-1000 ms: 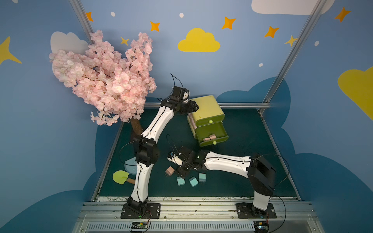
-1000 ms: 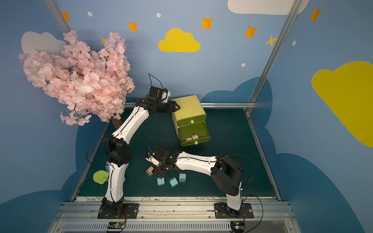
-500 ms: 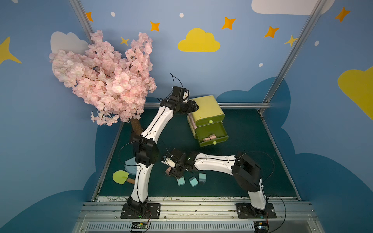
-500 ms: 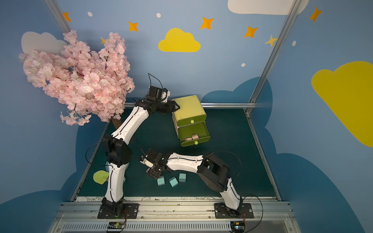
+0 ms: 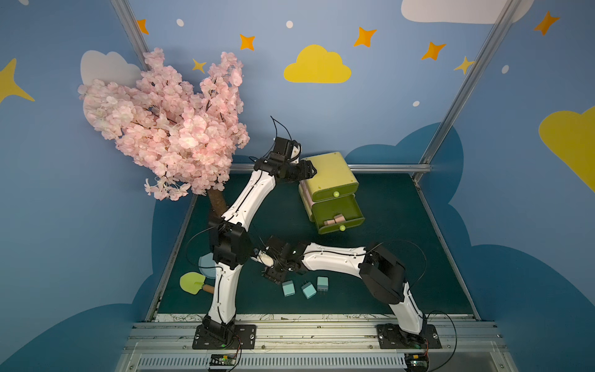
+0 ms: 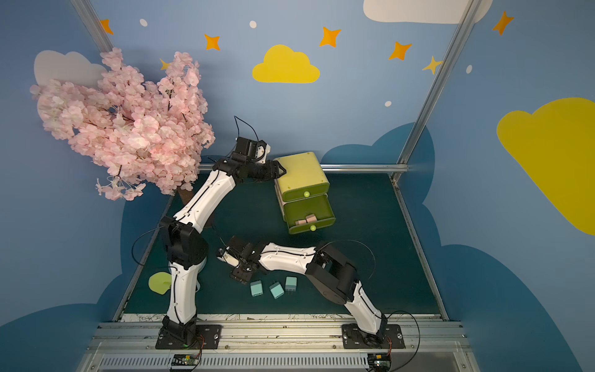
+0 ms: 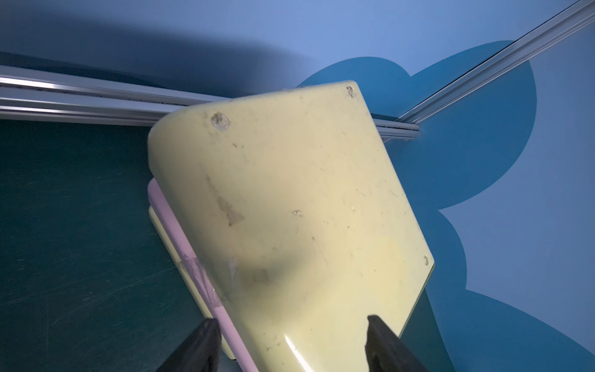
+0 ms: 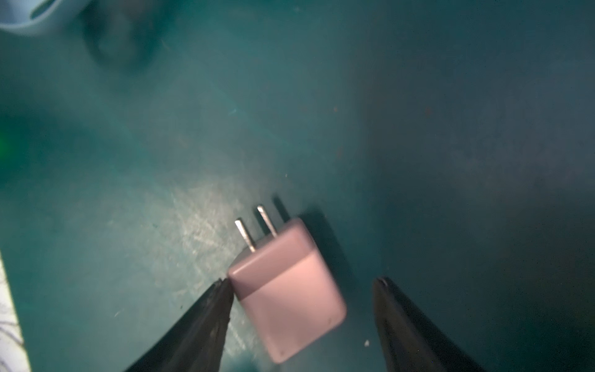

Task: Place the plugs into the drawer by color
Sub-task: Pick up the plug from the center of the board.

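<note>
The yellow-green drawer cabinet stands at the back, its middle drawer pulled open with two peach-pink plugs inside. My left gripper is open, its fingers straddling the cabinet's back left top corner. Low over the mat, my right gripper is open around a third pink plug that lies on its side. One finger touches the plug's corner; the other stands apart. In both top views the gripper hides this plug. Three pale blue-green plugs lie just in front.
A pink blossom tree fills the back left, its trunk beside the left arm. A yellow-green toy shovel and a pale blue bowl sit at the left edge. Metal rails border the green mat.
The right arm swung its gripper left and down over the pink plug, which now sits between its fingers; the jaws narrowed slightly. The left arm and cabinet stayed still.
</note>
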You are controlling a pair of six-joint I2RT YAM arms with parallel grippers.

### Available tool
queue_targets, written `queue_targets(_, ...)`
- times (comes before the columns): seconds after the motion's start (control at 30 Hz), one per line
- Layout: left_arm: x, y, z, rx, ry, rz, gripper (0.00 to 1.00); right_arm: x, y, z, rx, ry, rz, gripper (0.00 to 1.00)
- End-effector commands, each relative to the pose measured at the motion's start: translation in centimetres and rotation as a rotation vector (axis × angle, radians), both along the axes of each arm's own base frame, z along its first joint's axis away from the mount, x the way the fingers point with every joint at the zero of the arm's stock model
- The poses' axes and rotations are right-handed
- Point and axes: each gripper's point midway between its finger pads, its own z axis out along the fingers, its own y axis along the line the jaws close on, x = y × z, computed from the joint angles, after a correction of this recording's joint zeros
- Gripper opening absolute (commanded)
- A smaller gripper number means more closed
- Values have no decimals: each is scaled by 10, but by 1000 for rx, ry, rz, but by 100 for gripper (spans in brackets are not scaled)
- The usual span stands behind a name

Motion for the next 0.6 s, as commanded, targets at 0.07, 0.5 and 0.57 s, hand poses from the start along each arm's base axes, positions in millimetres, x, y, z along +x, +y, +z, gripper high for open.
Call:
queue_targets(0.07,-8,0,24,-3,-54,-14,73,6,2,-13,-36,5,4,71)
queue_targets(0.5,-4,-1,19,-4,-50,-13,73,0,-13,1,-32,18,-43,44)
queue_targets(0.57,-4,0,18,0,-50,-10,74,4,-18,23,0,5,-77,42)
